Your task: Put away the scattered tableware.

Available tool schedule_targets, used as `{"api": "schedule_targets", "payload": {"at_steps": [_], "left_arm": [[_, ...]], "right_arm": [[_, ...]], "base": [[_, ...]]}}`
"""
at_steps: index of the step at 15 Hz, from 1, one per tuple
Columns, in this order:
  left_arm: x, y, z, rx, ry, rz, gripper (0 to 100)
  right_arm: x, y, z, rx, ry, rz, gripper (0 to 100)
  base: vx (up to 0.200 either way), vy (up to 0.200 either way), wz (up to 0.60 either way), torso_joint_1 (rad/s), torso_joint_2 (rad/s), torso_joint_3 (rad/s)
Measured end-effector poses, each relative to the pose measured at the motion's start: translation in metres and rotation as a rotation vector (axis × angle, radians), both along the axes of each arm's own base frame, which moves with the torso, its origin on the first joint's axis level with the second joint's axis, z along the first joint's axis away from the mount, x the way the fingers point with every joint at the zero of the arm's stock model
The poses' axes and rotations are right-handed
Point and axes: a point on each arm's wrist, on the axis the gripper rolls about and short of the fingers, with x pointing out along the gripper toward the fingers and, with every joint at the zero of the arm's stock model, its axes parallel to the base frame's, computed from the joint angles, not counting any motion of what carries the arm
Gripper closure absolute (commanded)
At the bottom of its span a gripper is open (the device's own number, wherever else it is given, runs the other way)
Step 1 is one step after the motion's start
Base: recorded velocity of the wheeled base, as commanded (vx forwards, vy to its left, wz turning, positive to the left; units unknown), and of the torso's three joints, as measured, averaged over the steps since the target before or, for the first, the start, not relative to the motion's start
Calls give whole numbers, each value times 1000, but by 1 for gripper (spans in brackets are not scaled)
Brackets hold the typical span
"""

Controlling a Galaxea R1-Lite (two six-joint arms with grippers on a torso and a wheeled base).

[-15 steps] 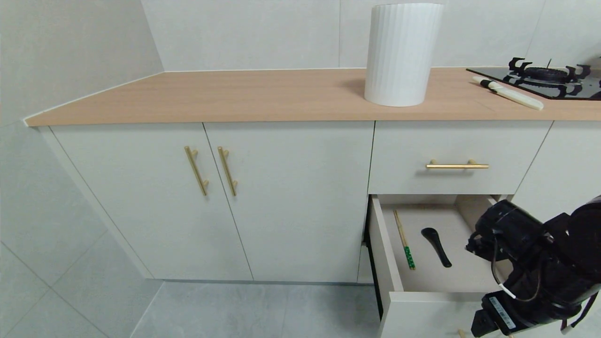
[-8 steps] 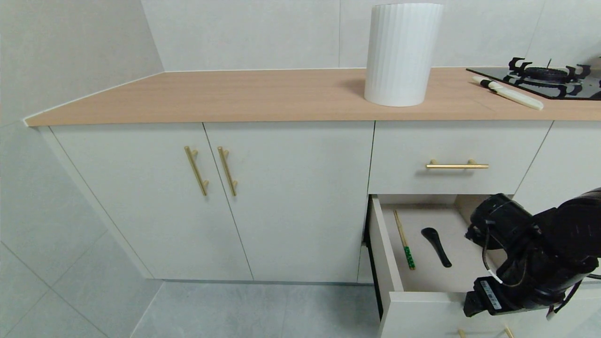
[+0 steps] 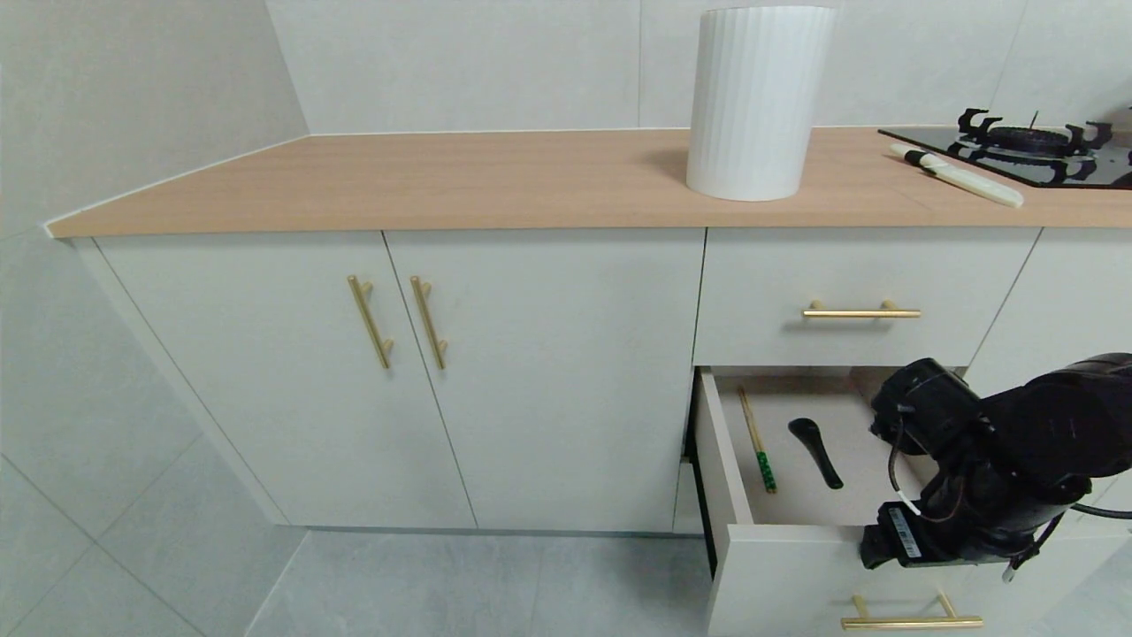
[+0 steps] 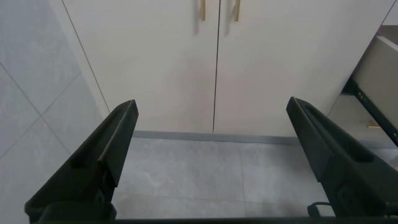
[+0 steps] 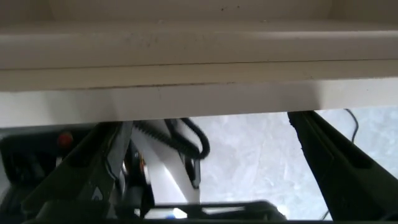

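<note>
right wrist view: right jaws spread wide, drawer front (image 5: pixel 199 68) just beyond them

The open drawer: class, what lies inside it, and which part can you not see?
Inside the open drawer lie chopsticks with green ends and a black spoon, side by side, not touching. The right arm covers the drawer's right side; anything there is hidden.

The right arm (image 3: pixel 982 469) has swung in toward the cabinet, pressing at the front of the open drawer (image 3: pixel 787 575). The drawer has slid partway back in. Its brass handle (image 3: pixel 911 622) has come into sight below the arm, and the chopsticks (image 3: pixel 756 438) and black spoon (image 3: pixel 815 451) have ridden back with it.
</note>
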Motion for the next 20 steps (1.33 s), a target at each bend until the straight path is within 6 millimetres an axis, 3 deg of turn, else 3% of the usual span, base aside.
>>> {"api": "schedule_targets", "payload": {"at_steps": [20], "left_arm": [[0,0,0,0,0,0,0]], "right_arm": [[30,-1,-33,125,-457,-35,0]], "base": [[0,0,0,0,0,0]]}}
